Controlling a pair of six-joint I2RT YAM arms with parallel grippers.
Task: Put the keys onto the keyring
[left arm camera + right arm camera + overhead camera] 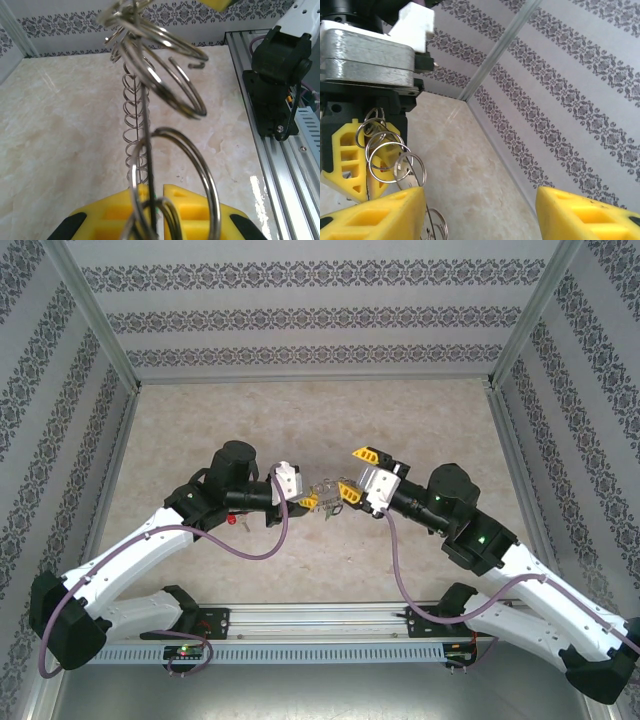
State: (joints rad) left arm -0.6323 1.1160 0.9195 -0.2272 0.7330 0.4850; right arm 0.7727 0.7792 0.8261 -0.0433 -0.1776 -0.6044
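The right gripper (357,475) should close squarely on the keyring's (324,490) free edge without twisting its loops, so a gap can be pried open. Its claw gapes wide and empty. Both arms reach inward, wrists facing. The left gripper (306,502) is clamped on the ring, holding it in mid-air between them. A red speck (232,521), likely a key, lies under the left arm.

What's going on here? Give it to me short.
The left gripper is shut on the keyring, a bunch of metal rings, and holds it up off the table. The right gripper faces it with its jaws open, close to the rings and holding nothing. The ring is being presented, and the right gripper is being brought to it.
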